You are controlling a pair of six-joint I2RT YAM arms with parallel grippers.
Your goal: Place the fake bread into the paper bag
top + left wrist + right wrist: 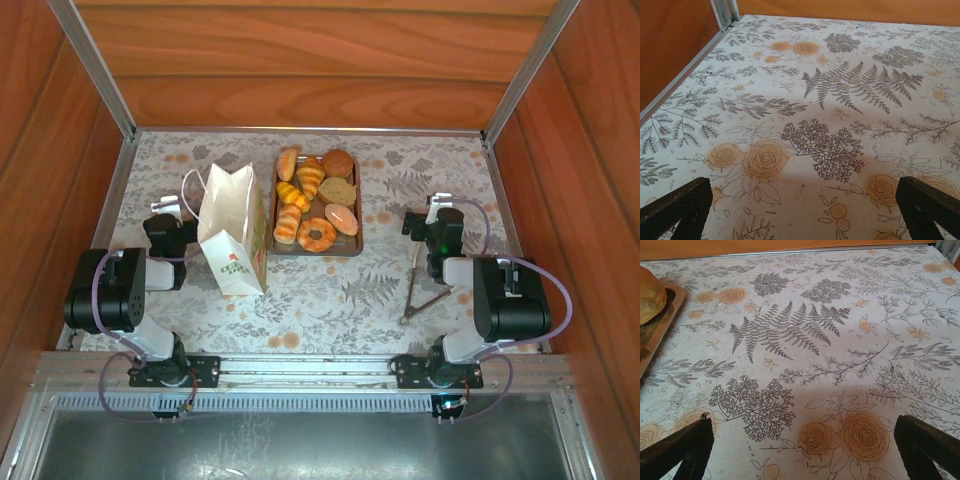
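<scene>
Eight pieces of fake bread [311,178] by my count (golden croissants + rolls, a ring doughnut, brown and tan buns) all lie on 1 brown rectangular tray [300,251], just right of 1 tall white paper bag [235,235] standing upright. I read this as the start: left gripper [800,200] and right gripper [805,440] hover w/ fingers spread wide over the floral tablecloth [840,90], holding nothing. Next move prob calls for the right arm to reach left to the tray for a first piece; 1 pair of thin metal tongs [420,290] lies beside it.
</scene>
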